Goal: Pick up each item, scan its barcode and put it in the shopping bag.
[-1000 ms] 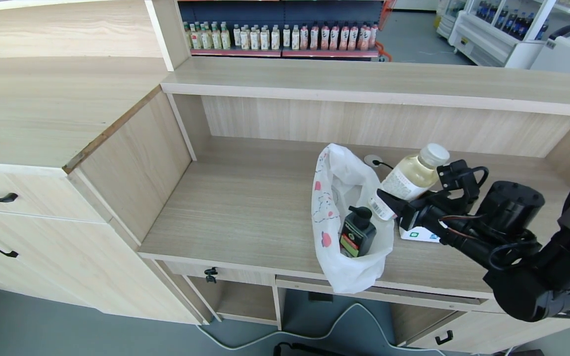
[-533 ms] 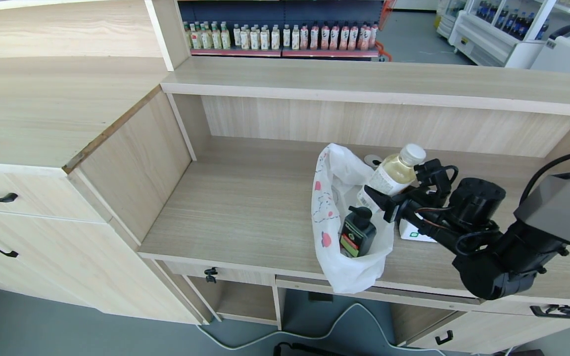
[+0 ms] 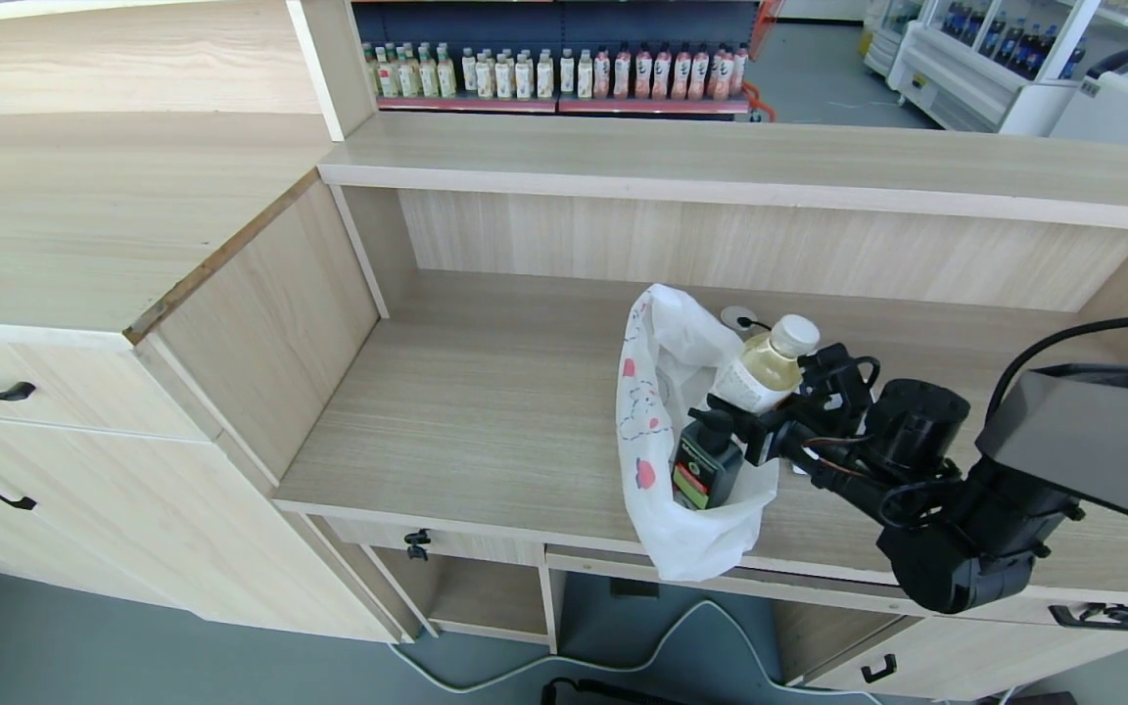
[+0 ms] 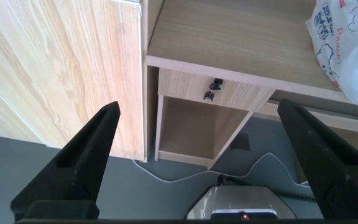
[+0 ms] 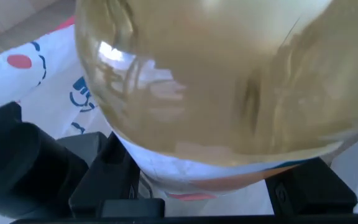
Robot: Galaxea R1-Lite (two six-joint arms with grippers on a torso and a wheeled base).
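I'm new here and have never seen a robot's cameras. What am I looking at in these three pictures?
It is a two-armed robot at a light wooden counter. The large picture comes from a camera on its head, looking down; the other two from cameras on its wrists. On the counter stands a white plastic shopping bag with pink and blue prints, a black pump bottle inside. The right arm, jaws shut on a pale yellow drink bottle with a white cap, holds it tilted at the bag's mouth; its wrist camera sees that bottle up close. The left wrist picture shows open, empty jaws facing the cupboard under the counter.
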